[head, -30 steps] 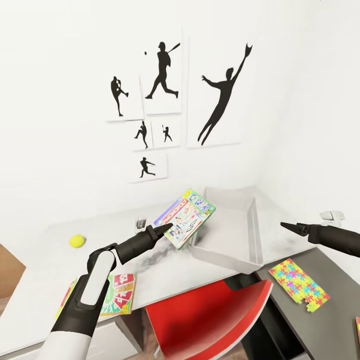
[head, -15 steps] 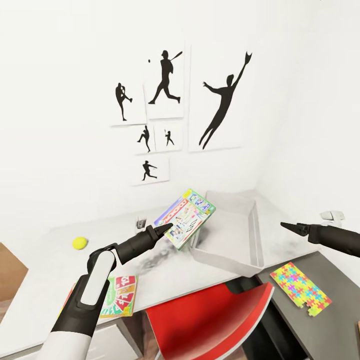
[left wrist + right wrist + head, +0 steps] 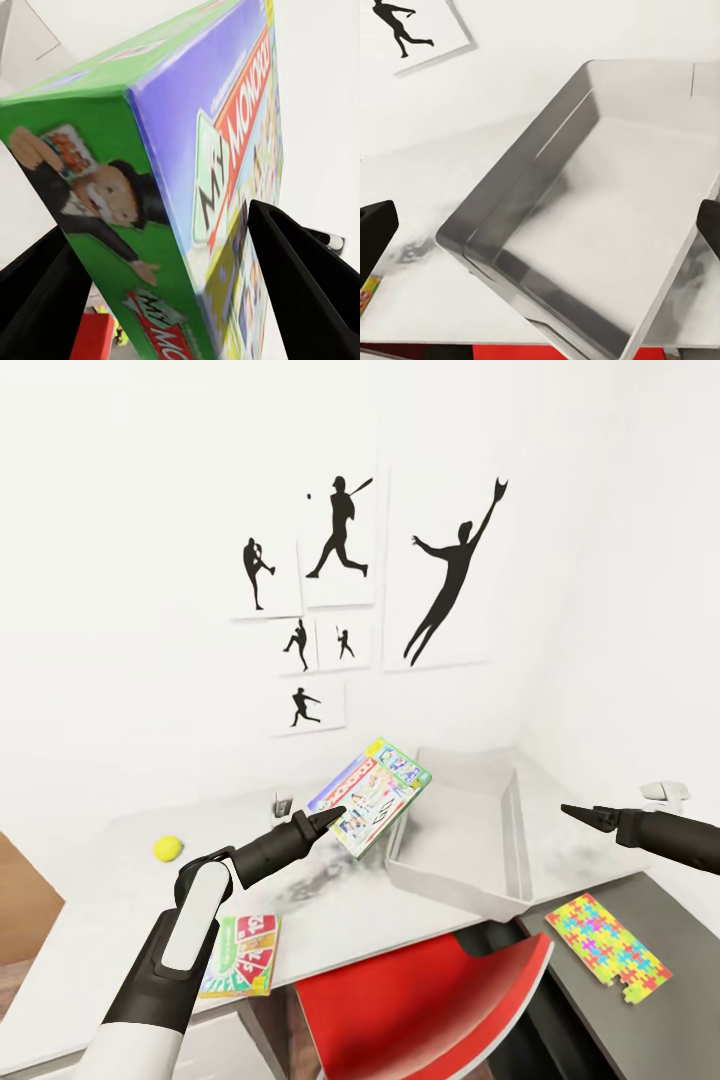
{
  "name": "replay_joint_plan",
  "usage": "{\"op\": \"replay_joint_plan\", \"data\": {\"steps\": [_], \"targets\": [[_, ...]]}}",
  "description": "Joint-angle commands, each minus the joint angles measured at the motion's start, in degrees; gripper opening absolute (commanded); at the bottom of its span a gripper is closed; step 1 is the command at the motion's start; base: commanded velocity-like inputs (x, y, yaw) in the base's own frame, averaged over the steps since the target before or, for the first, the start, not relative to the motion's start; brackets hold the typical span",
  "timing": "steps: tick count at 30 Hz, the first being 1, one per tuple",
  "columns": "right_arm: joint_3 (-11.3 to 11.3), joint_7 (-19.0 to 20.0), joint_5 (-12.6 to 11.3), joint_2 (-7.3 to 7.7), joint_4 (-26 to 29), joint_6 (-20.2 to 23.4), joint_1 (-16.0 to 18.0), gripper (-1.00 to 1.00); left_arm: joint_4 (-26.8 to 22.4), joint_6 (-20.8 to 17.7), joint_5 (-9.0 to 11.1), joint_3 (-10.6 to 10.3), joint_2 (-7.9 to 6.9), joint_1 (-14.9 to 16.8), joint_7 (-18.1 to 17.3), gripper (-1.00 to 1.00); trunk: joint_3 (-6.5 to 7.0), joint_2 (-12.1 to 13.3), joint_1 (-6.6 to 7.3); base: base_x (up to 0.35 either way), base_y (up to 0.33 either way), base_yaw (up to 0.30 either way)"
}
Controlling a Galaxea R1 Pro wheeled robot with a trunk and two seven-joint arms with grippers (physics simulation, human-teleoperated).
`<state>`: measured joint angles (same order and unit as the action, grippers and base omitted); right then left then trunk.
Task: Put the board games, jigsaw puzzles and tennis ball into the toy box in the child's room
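The board game (image 3: 370, 795) in the black left claw (image 3: 332, 818) is green, white and blue with a red Monopoly name. The toy box (image 3: 505, 825) is light grey, the tennis ball (image 3: 167, 848) yellow-green. The jigsaw puzzle (image 3: 607, 949) has yellow, pink, blue and green pieces, and the chair (image 3: 420, 1000) is red.

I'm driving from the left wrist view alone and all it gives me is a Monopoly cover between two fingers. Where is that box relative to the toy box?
Observer: In the head view the left gripper holds the white-green board game tilted in the air, just left of the toy box, not over it.
Operator: Anything in the bin already?
Observer: No. The right wrist view shows its floor bare.
Operator: Where's my other arm?
Observer: The right gripper hangs in the air to the bin's right, carrying nothing.
Operator: What else is left out?
Observer: The tennis ball, a red and yellow-green board game and a jigsaw puzzle lie on the desk.
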<state>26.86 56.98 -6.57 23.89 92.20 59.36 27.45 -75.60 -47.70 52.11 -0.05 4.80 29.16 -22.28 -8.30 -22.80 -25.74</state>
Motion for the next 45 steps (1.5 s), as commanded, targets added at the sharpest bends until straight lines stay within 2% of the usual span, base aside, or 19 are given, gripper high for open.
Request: {"op": "replay_joint_plan", "data": {"steps": [1, 27, 29, 31, 36, 45], "targets": [[0.0, 0.0, -0.3, 0.01, 0.0, 0.4, 0.1, 1.00, 0.0, -0.3, 0.0, 0.1, 0.03, 0.0, 0.0, -1.00, -0.05, -0.1, -0.04, 0.000, 0.000, 0.027], [0.3, 0.0, -0.3, 0.01, 0.0, 0.2, 0.1, 1.00, 0.0, -0.2, 0.0, 0.1, 0.03, 0.0, -0.2, -1.00, 0.33, -0.1, -0.04, 0.049, 0.000, 0.006], [-0.3, 0.6, -1.0, -0.64, -0.7, 0.6, 0.7, 1.00, -0.6, -0.9, 0.6, -0.6, -0.63, 0.7, 0.4, -1.00, 0.33, -0.1, -0.04, 0.000, 0.000, 0.000], [-1.0, 1.3, -1.7, -1.09, -1.3, 0.6, 1.3, 1.00, -1.3, -1.5, 1.5, -1.2, -0.67, 1.3, 1.1, -1.00, 0.33, -0.1, -0.04, 0.000, 0.000, 0.000], [-2.6, 2.1, -3.4, -1.09, -2.9, 0.6, 2.9, 1.00, -2.9, -3.2, 3.5, -1.4, -0.67, 1.3, 2.6, -1.00, 0.33, -0.1, -0.04, 0.000, 0.000, 0.000], [-2.6, 2.1, -6.3, -1.09, -5.8, 0.6, 5.8, 1.00, -5.8, -3.3, 6.9, -1.4, -0.67, 1.3, 5.5, -1.00, 0.33, -0.1, -0.04, 0.000, 0.000, 0.000]]}}
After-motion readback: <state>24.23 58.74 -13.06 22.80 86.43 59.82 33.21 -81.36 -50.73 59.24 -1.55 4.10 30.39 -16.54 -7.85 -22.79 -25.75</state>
